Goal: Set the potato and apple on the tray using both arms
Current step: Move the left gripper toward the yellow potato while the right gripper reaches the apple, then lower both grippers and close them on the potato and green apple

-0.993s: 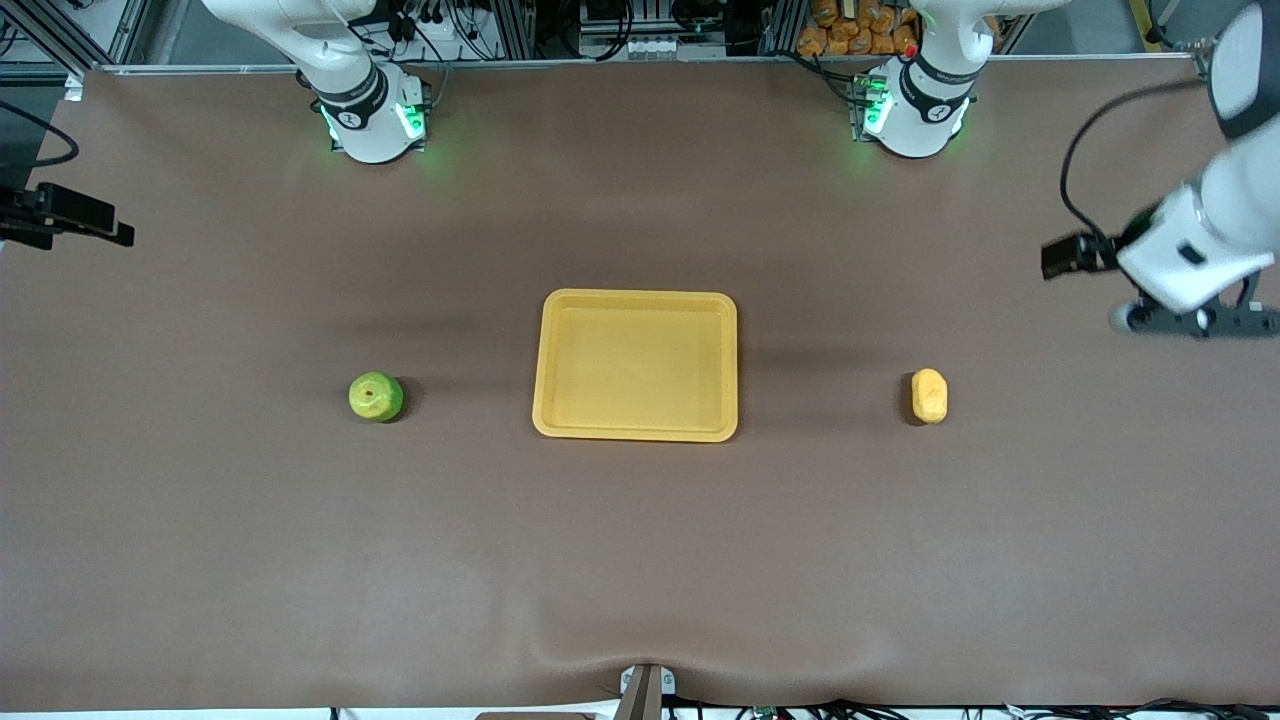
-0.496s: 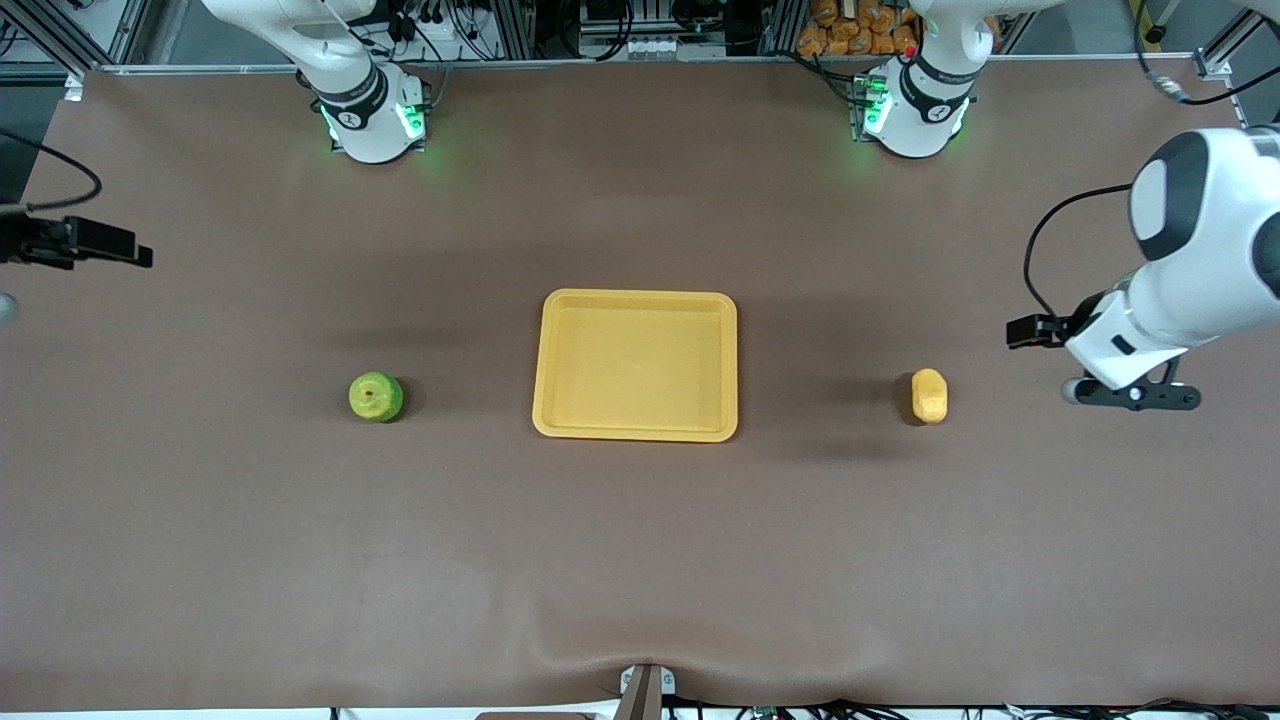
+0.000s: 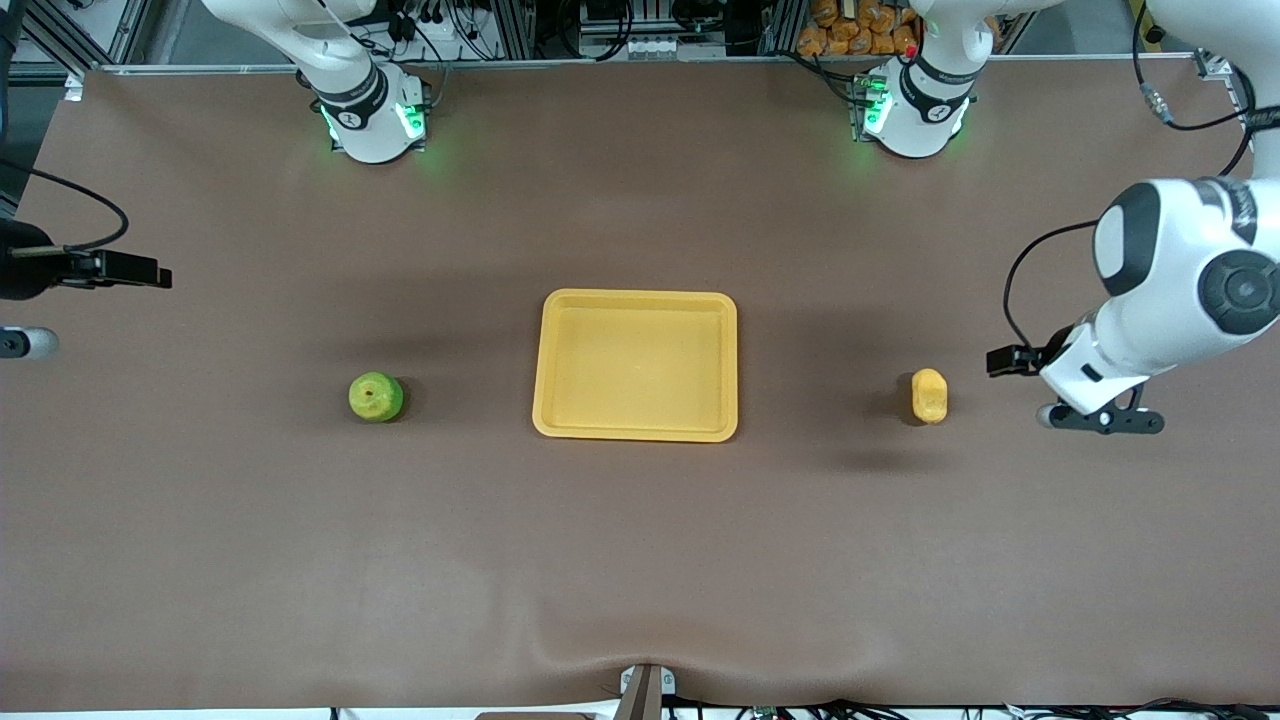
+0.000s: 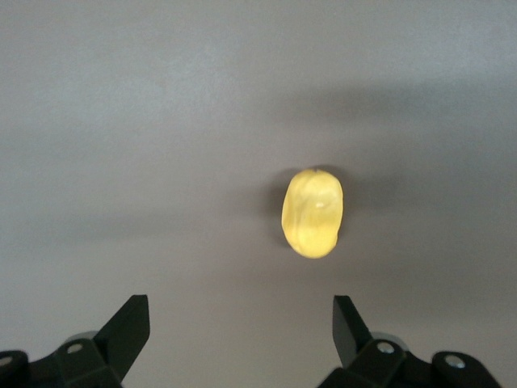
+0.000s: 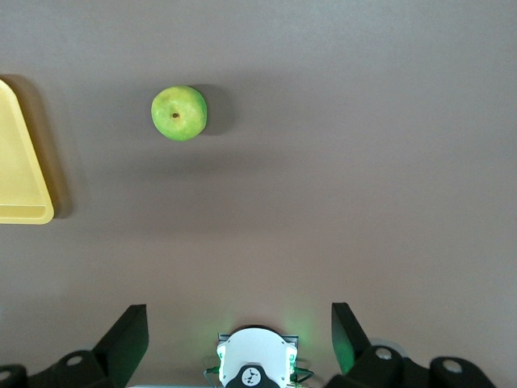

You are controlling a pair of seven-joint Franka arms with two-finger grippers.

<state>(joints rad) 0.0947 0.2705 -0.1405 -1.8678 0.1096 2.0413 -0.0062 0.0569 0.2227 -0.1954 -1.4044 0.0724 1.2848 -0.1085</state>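
Front view. The tray (image 3: 636, 365) lies at the middle of the brown desk (image 3: 640, 560), with nothing on it. The apple (image 3: 376, 397) rests on the desk toward the right arm's end, well apart from the tray; the potato (image 3: 929, 395) rests toward the left arm's end, also apart from the tray. Compared with half a second ago, the left pincer (image 3: 1100, 420) has come lower and closer to the potato and now hangs over the desk just beside it, toward the left arm's end. The right pincer (image 3: 25, 343) has edged in from the desk's edge at the right arm's end, yet is well apart from the apple. Tray, apple and potato lie where they lay before.

Left wrist view. The left pincer (image 4: 241, 335) is spread wide, nothing between its fingers (image 4: 129, 331). The potato (image 4: 312, 212) lies on the bare desk ahead of them, untouched.

Right wrist view. The right pincer (image 5: 240, 335) is likewise spread and empty. The apple (image 5: 178, 113) sits stem dimple up, near a corner of the tray (image 5: 20, 174).
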